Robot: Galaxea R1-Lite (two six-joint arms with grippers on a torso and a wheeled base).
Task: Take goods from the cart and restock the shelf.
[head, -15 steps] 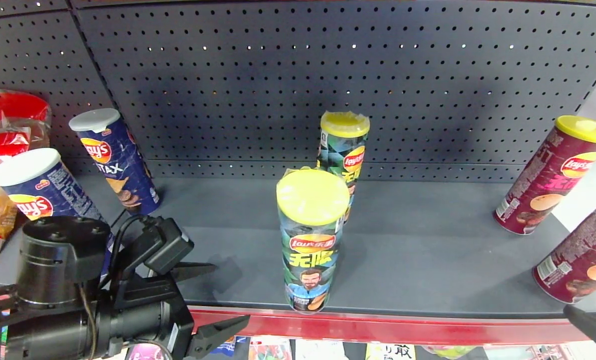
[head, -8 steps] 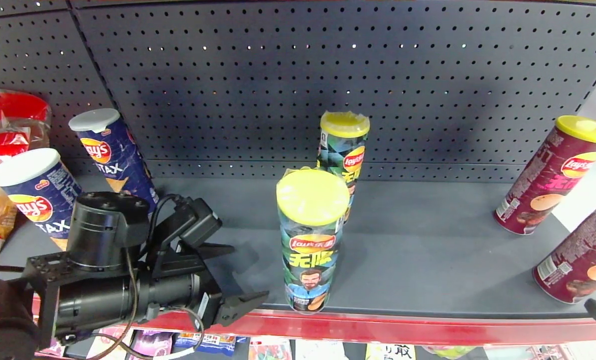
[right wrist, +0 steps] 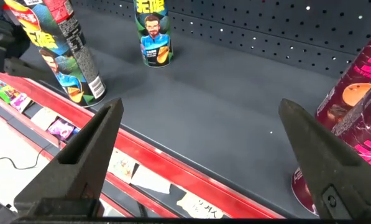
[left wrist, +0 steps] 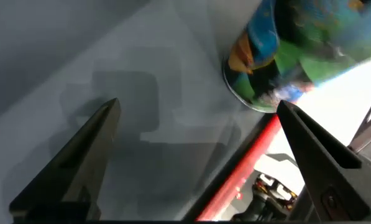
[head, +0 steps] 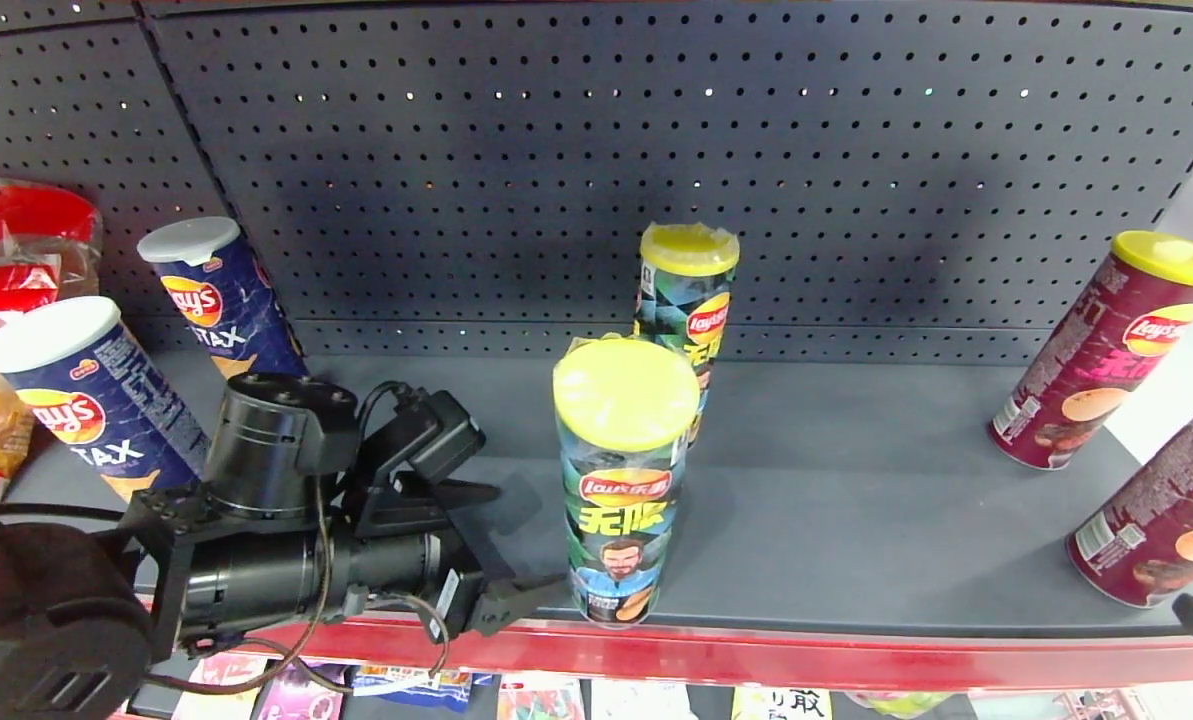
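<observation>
Beside the front chip can (head: 624, 480) on the shelf (head: 856, 520), left tool (head: 526, 540) gapes empty, seemingly lining up; next, close squarely on it; right tool (right wrist: 201, 106) gapes too.

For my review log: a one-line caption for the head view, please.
Open left gripper beside the front yellow-lidded can standing at the shelf's front edge.

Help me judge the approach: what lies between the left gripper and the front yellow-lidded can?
Nothing: only bare grey shelf separates the left gripper from the front can, as the head and left wrist views show.
</observation>
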